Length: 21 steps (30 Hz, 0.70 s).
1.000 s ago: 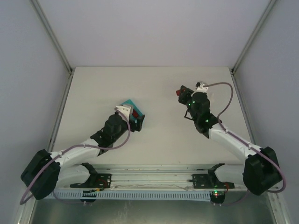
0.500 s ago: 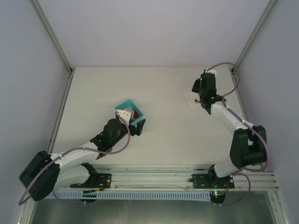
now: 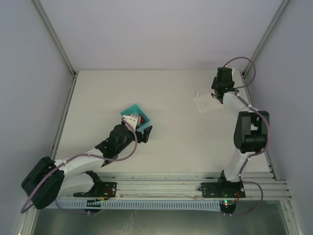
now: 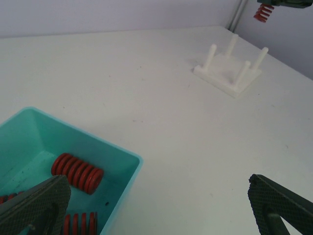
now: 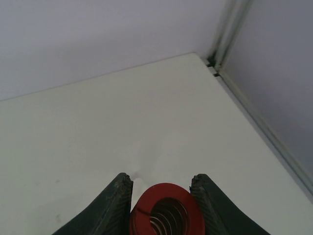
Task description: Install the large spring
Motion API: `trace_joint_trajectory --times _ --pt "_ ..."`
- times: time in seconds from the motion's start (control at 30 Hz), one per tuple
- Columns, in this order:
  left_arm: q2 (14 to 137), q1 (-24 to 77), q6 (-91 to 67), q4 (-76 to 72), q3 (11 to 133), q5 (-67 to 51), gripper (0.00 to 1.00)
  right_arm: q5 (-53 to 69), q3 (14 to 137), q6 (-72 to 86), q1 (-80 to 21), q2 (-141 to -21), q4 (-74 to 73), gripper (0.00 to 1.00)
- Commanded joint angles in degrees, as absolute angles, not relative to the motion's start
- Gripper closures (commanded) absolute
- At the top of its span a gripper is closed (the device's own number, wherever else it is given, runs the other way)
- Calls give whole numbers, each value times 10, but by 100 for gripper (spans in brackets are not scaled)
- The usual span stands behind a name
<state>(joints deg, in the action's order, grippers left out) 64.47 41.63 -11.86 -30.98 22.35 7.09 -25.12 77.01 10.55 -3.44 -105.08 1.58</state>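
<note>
**Right tool.** The right tool (image 5: 161, 182) was pinching a large red metal coil spring (image 5: 166, 215) between its two dark fingers (image 5: 120, 196). In the right wrist view the spring sat at the bottom centre of the frame with its open end facing the camera. In the left wrist view the same spring appeared at the upper right corner, held clear above the white counter (image 3: 171, 142).

**Left tool.** The left tool (image 4: 156, 208) stood with its fingers spread wide, one at each lower corner of the left wrist view, gripping nothing. It hovered at the near edge of a teal rectangular plastic bin (image 4: 98, 142), left of centre in the top view. More red coil springs (image 4: 77, 172) lay inside the bin.

**Fixture.** A white plastic base with four upright pegs (image 3: 201, 102) rested on the counter at the upper right of the top view, just left of the right tool. No spring sat on any peg.
</note>
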Motion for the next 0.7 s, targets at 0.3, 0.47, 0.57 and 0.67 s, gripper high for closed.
trace_joint_trajectory --times 0.3,0.47,0.57,0.67 --pt "645 417 -132 -311 242 57 1 -244 897 108 -10 -1132 -28 100" --pt "645 417 -133 -311 241 62 1 -253 925 107 -10 -1156 -43 100" --pt "643 417 -136 -314 239 54 1 -260 948 94 -10 -1176 -59 100" --pt "644 417 -138 -317 238 51 1 -267 951 93 -11 -1189 -59 100"
